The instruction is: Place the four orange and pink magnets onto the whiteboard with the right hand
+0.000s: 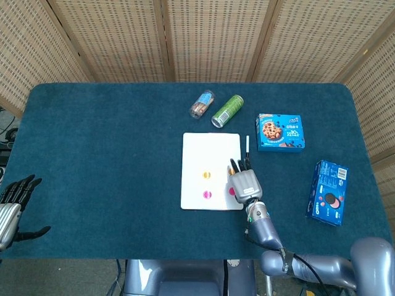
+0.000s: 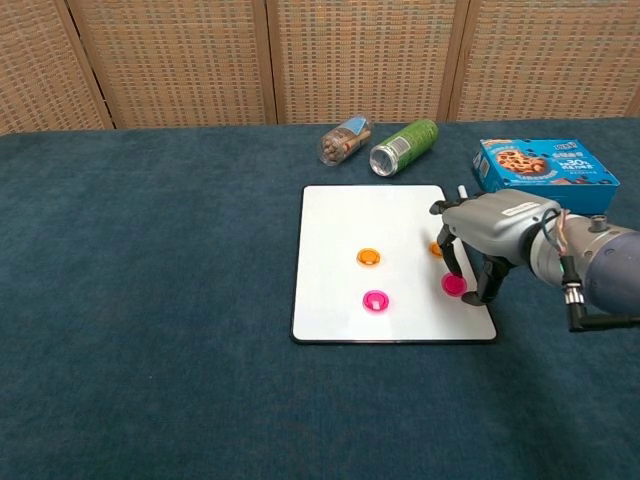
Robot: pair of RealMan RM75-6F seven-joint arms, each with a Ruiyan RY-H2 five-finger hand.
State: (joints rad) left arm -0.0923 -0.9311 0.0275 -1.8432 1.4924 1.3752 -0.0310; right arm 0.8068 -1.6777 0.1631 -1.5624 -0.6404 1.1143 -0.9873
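The whiteboard point(image 1: 210, 151) point(image 2: 370, 215) lies flat in the middle of the blue table. On it sit an orange magnet point(image 1: 207, 175) point(image 2: 368, 257) and a pink magnet point(image 1: 207, 195) point(image 2: 375, 299). A second orange magnet point(image 2: 436, 248) is partly hidden behind my right hand point(image 1: 244, 183) point(image 2: 490, 225). That hand hovers over the board's right side and pinches a second pink magnet point(image 2: 453, 284) point(image 1: 232, 191) low over the board; whether it touches the surface I cannot tell. My left hand point(image 1: 12, 203) hovers at the table's far left edge, fingers apart, holding nothing.
Behind the board lie a green can point(image 1: 228, 110) point(image 2: 404, 147) and a clear tube point(image 1: 202, 103) point(image 2: 344, 140). A marker point(image 1: 247, 145) point(image 2: 462, 190) lies by the board's right edge. A blue cookie box point(image 1: 280, 132) point(image 2: 545, 165) and a second blue box point(image 1: 328, 192) sit to the right.
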